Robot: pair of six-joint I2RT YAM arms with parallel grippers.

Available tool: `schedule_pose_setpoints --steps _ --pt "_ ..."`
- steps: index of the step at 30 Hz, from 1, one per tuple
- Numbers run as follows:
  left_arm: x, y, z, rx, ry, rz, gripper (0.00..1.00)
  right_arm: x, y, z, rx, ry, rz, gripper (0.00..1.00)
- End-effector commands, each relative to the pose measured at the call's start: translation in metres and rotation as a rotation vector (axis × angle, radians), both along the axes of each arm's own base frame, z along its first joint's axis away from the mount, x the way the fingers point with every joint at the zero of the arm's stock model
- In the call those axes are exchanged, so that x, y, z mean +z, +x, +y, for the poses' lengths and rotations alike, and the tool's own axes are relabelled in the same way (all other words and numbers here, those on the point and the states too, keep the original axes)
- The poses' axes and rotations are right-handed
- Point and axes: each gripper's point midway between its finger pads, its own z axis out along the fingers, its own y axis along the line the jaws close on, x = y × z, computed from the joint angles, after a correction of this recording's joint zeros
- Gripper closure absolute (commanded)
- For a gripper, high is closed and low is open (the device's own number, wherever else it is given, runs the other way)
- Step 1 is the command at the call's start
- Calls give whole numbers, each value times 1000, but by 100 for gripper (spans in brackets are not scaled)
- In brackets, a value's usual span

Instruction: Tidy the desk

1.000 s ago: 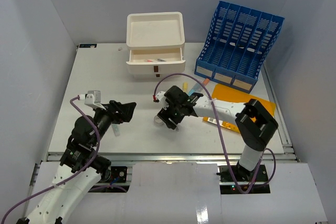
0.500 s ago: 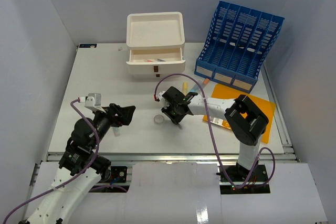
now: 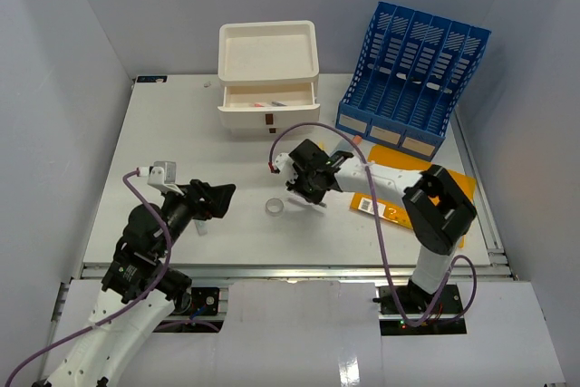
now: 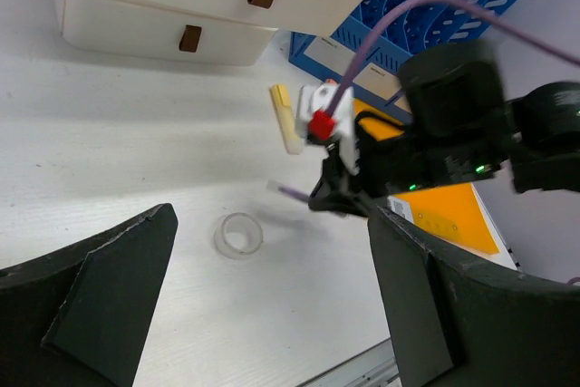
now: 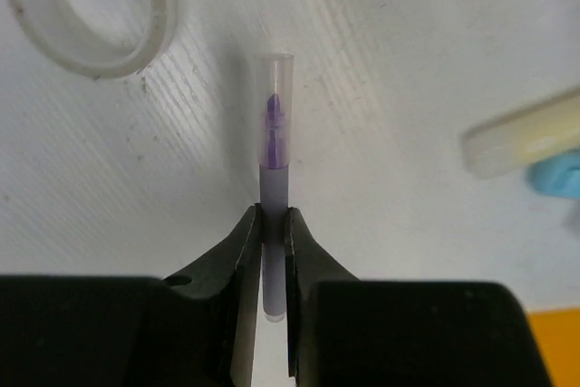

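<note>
On the white desk (image 3: 181, 133) my right gripper (image 5: 272, 224) is shut on a thin purple pen with a clear cap (image 5: 275, 133), which points away from the jaws just above the tabletop. From above, the right gripper (image 3: 306, 186) is at mid-desk, in front of the drawer box. A clear tape ring (image 3: 274, 208) lies just left of it, also in the right wrist view (image 5: 100, 65) and the left wrist view (image 4: 222, 242). My left gripper (image 3: 216, 197) hovers open at the near left, its jaws (image 4: 272, 314) wide apart and holding nothing.
A white two-drawer box (image 3: 268, 106) stands at the back with one drawer pulled open. A blue file rack (image 3: 412, 79) stands at the back right. An orange folder (image 3: 458, 183) lies under the right arm. A pale yellow marker (image 5: 521, 133) lies near the pen.
My right gripper has closed on the purple pen and moved right and back, away from the tape ring, which stays on the desk. The left arm has barely moved.
</note>
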Motion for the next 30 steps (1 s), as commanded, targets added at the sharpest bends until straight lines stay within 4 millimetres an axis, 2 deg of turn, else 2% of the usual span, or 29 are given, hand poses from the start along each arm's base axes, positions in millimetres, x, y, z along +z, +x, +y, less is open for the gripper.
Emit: schedule_pose_setpoints --steps 1,3,4,5,8,15,17,19,22,26,30 --pt "-10 -1 -11 -60 11 33 2 145 29 29 330 178 -378 92" --pt "-12 -1 -13 -70 13 43 2 188 41 34 411 187 -519 92" --pt "-13 -1 -14 -74 13 48 2 214 51 37 440 179 -608 92" --pt "-14 -1 -15 -78 14 52 2 230 63 36 436 150 -675 92" --pt "-17 0 -17 -84 14 60 2 260 90 42 432 92 -804 92" --pt "-18 0 -18 -90 17 63 2 302 146 72 421 22 -1008 91" --pt "-17 -1 -17 -89 15 60 2 307 161 75 407 19 -1026 90" --pt "-16 -1 -18 -90 13 58 2 302 170 82 403 30 -1018 89" --pt "-17 -1 -17 -86 13 60 2 298 181 80 387 43 -1003 87" --pt "-17 0 -18 -87 13 64 2 282 179 78 394 72 -949 83" --pt "-19 1 -19 -92 14 70 2 258 174 80 420 86 -888 73"
